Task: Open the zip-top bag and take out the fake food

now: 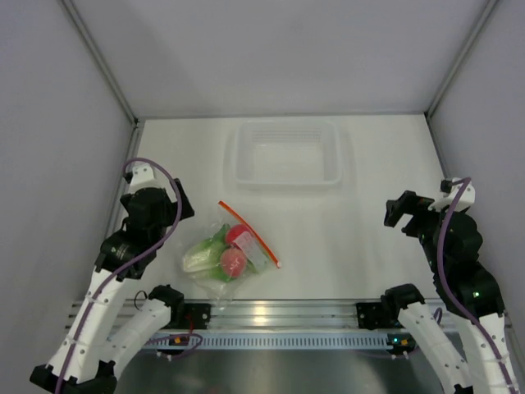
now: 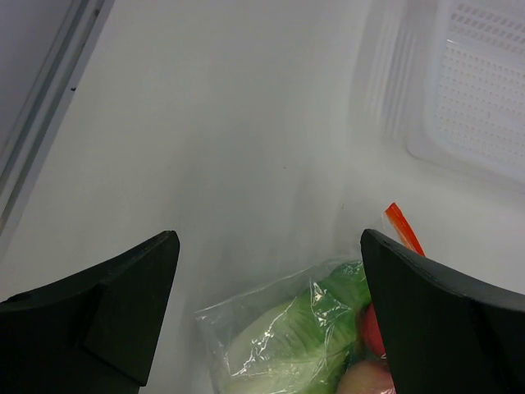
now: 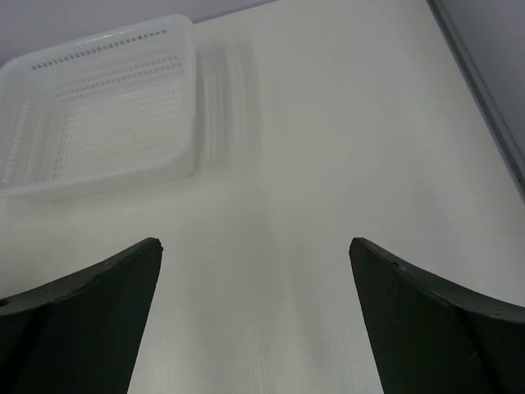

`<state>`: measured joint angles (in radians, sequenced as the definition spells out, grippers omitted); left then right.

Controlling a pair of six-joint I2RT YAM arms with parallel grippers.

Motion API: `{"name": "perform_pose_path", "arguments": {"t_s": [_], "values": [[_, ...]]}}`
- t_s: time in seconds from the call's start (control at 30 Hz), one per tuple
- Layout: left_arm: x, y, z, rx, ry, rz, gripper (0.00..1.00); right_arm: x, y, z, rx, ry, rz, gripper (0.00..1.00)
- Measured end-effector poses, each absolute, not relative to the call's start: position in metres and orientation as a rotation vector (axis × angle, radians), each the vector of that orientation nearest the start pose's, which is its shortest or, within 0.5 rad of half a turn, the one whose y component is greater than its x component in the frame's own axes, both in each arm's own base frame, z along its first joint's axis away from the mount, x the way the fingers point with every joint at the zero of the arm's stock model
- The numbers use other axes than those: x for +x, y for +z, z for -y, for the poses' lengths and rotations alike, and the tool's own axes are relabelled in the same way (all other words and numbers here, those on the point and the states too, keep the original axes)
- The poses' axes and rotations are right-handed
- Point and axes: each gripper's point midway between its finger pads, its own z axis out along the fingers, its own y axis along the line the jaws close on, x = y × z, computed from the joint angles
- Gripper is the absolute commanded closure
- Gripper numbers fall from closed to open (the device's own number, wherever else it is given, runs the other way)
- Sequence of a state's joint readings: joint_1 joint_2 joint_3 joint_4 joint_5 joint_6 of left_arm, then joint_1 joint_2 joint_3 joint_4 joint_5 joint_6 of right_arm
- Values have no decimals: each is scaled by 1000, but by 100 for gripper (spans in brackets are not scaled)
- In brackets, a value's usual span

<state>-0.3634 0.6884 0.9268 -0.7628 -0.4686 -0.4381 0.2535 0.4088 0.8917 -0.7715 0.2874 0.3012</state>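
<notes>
Bag first: your small clear crinkly zip-top bag lies flat on the white table, left of centre and close to the front edge, near the left gripper. Its orange-red zip strip runs diagonally, far-left to near-right, so the mouth faces far-right. The fake food sits inside it: red, pink and green pieces. You have both the left and the right gripper spread wide, holding nothing. Beyond sits the clear perforated rectangular tray.
</notes>
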Motion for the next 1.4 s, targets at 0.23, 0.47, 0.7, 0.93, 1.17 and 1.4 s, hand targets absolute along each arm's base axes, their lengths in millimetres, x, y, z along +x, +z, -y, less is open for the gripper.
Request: {"name": "perform_pose_path", "arguments": {"t_s": [0.23,0.47,0.7,0.93,1.17,1.4], "values": [[234,246,17,-391,-4,-1985,1,195,277,-13,249,131,-1833,1],[233,249,22,-404,-51,-1979,1,198,273,-28,236,224,-1838,0],[256,244,59,-418,-207,-2088,1,199,275,-40,223,307,-1833,0],[287,214,98,-350,-187,-2261,1,203,274,-64,173,438,-1835,1],[279,172,158,-79,-145,-2412,1,203,258,-86,116,558,-1879,0],[276,139,150,-53,-29,-2482,2,197,250,-104,43,657,-1907,1]]}}
